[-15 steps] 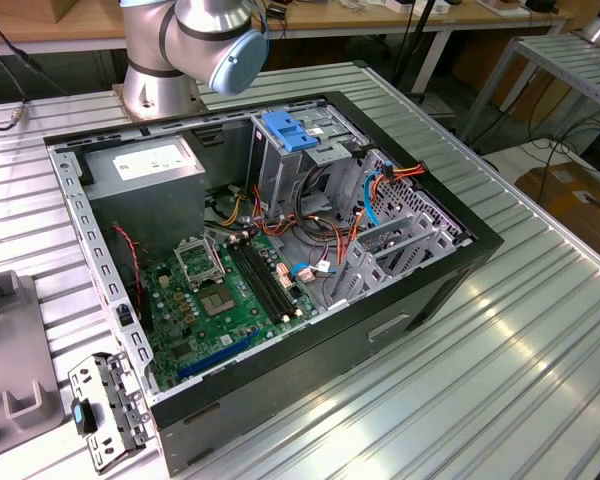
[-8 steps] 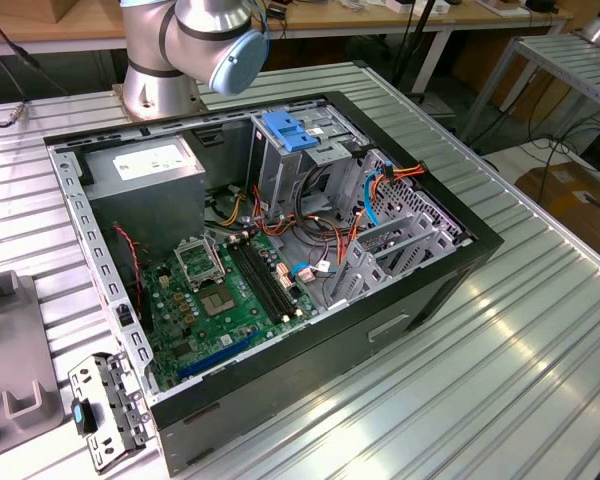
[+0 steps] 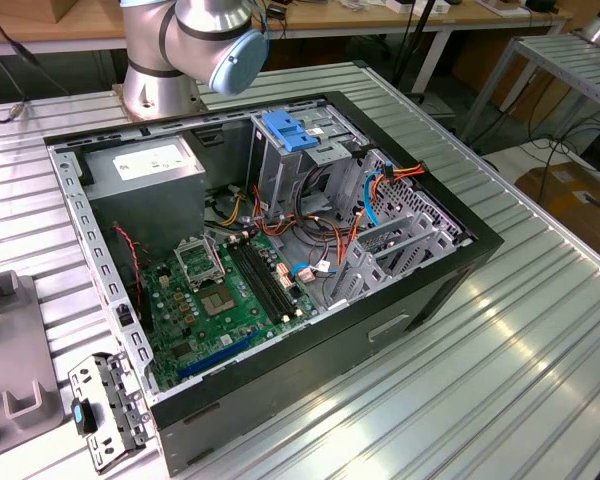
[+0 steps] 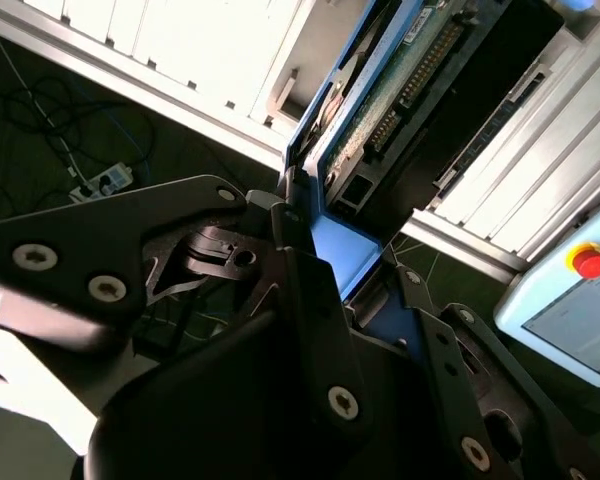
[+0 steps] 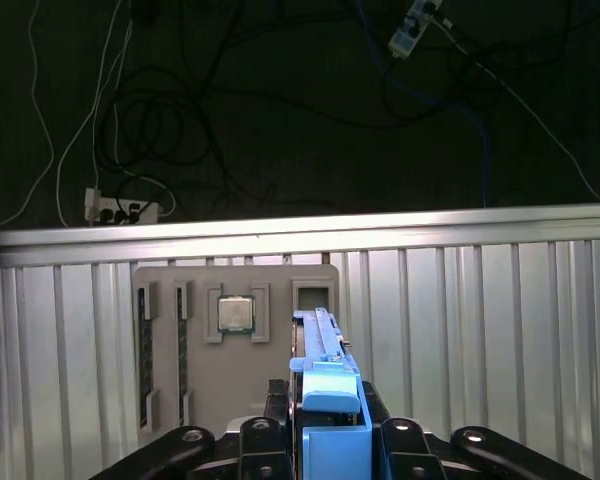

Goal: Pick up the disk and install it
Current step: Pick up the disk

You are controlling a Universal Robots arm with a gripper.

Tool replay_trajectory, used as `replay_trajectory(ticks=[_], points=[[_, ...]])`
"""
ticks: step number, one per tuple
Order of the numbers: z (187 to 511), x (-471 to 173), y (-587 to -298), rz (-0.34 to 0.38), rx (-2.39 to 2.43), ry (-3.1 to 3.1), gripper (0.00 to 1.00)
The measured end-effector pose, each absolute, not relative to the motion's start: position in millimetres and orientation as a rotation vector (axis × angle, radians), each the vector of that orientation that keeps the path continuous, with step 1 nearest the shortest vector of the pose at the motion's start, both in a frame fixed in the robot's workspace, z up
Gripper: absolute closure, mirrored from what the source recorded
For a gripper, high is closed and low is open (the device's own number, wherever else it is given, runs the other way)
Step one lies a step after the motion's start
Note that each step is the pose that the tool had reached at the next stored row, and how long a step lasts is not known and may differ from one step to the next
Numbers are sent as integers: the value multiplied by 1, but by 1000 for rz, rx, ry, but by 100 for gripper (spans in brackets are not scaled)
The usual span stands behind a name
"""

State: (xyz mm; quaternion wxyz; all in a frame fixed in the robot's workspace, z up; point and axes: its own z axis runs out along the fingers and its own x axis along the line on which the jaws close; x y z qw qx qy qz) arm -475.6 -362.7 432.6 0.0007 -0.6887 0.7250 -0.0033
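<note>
The claw [image 5: 330, 398] is clamped on the disk [image 5: 327, 365]. In the first wrist view its black fingers [image 5: 278, 402] press in on either side of the blue plastic frame at the near end of the disk, with no gap between them and the frame. The rest of the disk reaches out past the tips, edge-on.

In the second wrist view the same grip shows from the side. The claw [image 4: 345, 262] pinches the blue edge, and the green circuit-board face of the disk [image 4: 370, 125] runs away from the fingers [image 4: 305, 270].

The far end of the disk points straight at the grey tray [image 5: 170, 420], close to the tray's square pocket. Whether it touches the tray cannot be told. A square chip [image 5: 235, 315] sits in another pocket of the tray, beside that far end. The tray lies on the ribbed metal table [image 5: 500, 330], near the table's edge.

In the exterior view the tray [image 3: 10, 330] has the open computer case [image 3: 480, 242] just beside it, on the exterior view's right. A small metal bracket [image 3: 105, 410] lies between the tray and the case. The arm [image 3: 195, 40] rises from the table well apart from the tray.
</note>
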Motion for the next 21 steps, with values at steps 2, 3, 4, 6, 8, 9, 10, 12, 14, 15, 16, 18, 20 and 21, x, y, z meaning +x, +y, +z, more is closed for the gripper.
replay_trajectory(ticks=[2,3,4,6,8,9,10,12,14,15,16,18,20,21], points=[[435,-476,-363,-10,-2163,2277,63],[436,-476,-363,-10,-2163,2277,63],[438,-476,-363,-10,-2163,2277,63],[440,-476,-363,-10,-2163,2277,63],[442,-476,-363,-10,-2163,2277,63],[443,-476,-363,-10,-2163,2277,63],[444,-476,-363,-10,-2163,2277,63],[446,-476,-363,-10,-2163,2277,63],[448,-476,-363,-10,-2163,2277,63],[449,-476,-363,-10,-2163,2277,63],[450,-476,-363,-10,-2163,2277,63],[453,-476,-363,-10,-2163,2277,63],[455,-476,-363,-10,-2163,2277,63],[455,-476,-363,-10,-2163,2277,63]])
